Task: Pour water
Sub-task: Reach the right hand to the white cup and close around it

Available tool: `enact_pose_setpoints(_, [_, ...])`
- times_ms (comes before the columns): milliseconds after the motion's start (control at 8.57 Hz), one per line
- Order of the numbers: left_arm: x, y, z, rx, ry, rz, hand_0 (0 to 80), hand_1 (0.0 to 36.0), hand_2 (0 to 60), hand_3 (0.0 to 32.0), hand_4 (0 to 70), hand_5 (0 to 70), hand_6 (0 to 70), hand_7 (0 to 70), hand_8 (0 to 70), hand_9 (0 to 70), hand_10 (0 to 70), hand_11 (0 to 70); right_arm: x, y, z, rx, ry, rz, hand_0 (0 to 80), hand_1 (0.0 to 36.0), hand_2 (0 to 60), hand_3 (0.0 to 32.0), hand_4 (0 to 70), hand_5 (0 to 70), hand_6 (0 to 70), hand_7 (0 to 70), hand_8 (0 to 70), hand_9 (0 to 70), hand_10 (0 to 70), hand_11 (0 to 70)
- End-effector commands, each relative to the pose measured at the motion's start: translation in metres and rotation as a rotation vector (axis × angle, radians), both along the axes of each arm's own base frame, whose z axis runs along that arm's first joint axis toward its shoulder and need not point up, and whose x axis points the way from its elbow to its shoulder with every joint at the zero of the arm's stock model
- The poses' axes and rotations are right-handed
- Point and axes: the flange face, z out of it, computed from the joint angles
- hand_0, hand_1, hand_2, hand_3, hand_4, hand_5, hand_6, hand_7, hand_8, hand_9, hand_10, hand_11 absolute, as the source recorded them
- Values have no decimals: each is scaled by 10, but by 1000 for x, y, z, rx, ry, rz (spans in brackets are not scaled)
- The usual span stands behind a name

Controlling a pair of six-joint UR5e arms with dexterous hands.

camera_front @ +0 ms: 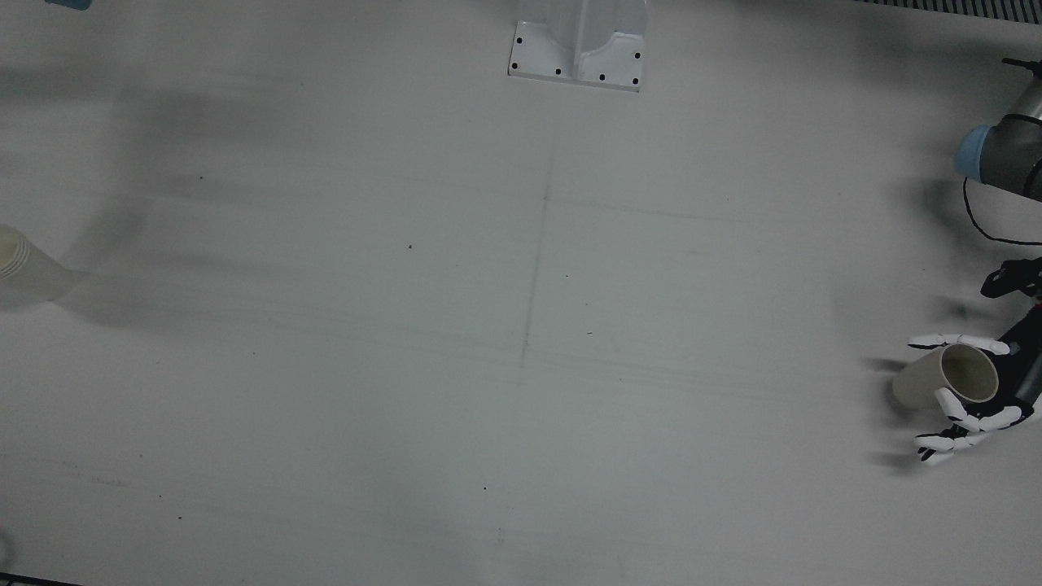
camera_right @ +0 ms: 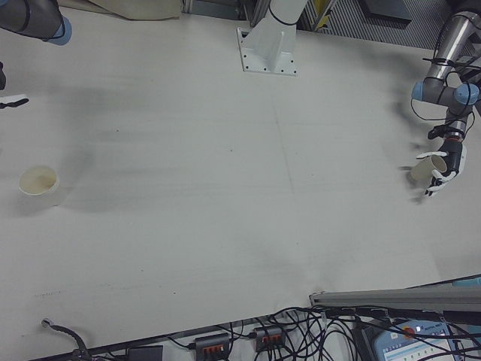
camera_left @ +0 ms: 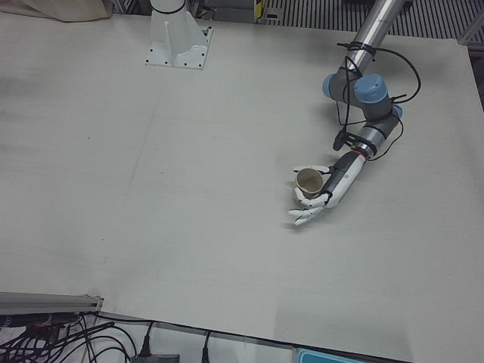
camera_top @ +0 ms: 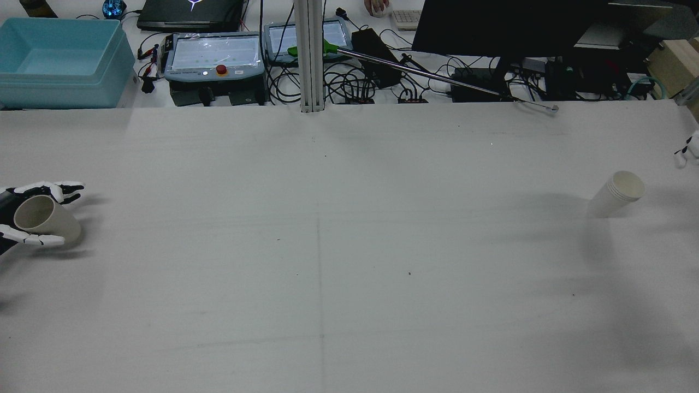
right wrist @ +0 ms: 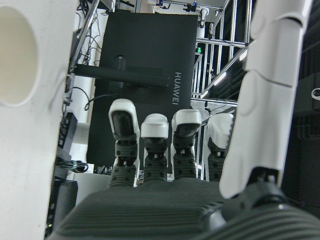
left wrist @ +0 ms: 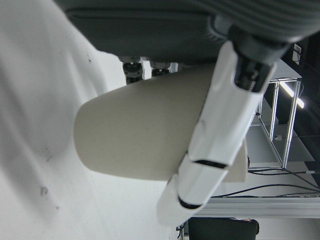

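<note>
A beige paper cup [camera_top: 46, 218] is held above the table's left edge in the rear view. My left hand [camera_top: 33, 213] is around it: straight fingers pass on both sides and the thumb lies across its wall, but the fingers are not curled shut. The cup also shows in the front view [camera_front: 936, 378], the left-front view [camera_left: 308, 180] and the left hand view [left wrist: 145, 132]. A second paper cup [camera_top: 617, 199], ribbed at the rim, stands at the far right, also in the right-front view [camera_right: 39, 183]. My right hand [camera_top: 689, 150] is open and empty.
A white post base [camera_front: 578, 49] is bolted at the table's back middle. Beyond the far edge are a blue bin [camera_top: 60, 60], control boxes [camera_top: 215, 60], cables and a monitor. A thin rod [camera_top: 448, 79] reaches over the far edge.
</note>
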Motion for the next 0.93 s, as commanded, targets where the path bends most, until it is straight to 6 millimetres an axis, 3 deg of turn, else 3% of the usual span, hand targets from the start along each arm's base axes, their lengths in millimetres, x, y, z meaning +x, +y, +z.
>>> enact_pose_setpoints(0, [2, -1, -22, -24, 29, 12, 800, 360, 600, 0, 700, 700, 191, 234, 113, 122, 78, 143, -15, 12, 122, -11, 5, -38, 645, 135, 0, 0, 514, 700, 501, 503, 435, 533, 228, 344])
enact_pose_setpoints(117, [1, 0, -24, -35, 41, 14, 800, 360, 600, 0, 700, 700, 187, 229, 110, 119, 78, 143, 4, 11, 121, 2, 0, 9, 730, 176, 0, 0, 477, 634, 403, 400, 309, 374, 129, 206])
enact_pose_setpoints(233, [2, -1, -30, -29, 48, 16, 800, 360, 600, 0, 700, 700, 182, 226, 108, 117, 77, 142, 13, 14, 124, -4, 4, 27, 770, 193, 0, 0, 458, 591, 383, 389, 280, 334, 126, 202])
enact_pose_setpoints(467, [2, -1, -37, -30, 49, 18, 800, 360, 600, 0, 700, 700, 173, 221, 105, 113, 77, 140, 13, 15, 127, -16, 29, 23, 730, 168, 0, 0, 534, 603, 421, 422, 306, 369, 152, 236])
enact_pose_setpoints(583, [0, 4, -32, -37, 43, 21, 800, 360, 600, 0, 700, 700, 175, 219, 105, 113, 76, 140, 9, 9, 126, -11, 48, 17, 751, 174, 0, 0, 530, 612, 418, 423, 297, 355, 134, 212])
enact_pose_setpoints(700, [-2, 6, -30, -38, 42, 20, 800, 360, 600, 0, 700, 700, 173, 218, 105, 113, 77, 140, -9, 7, 134, -27, 61, -24, 800, 214, 0, 0, 594, 610, 400, 388, 221, 241, 59, 106])
enact_pose_setpoints(817, [-2, 6, -30, -38, 42, 21, 800, 360, 600, 0, 700, 700, 170, 216, 105, 114, 79, 143, -37, -4, 140, -38, 67, -79, 800, 232, 0, 0, 572, 572, 353, 337, 178, 183, 30, 65])
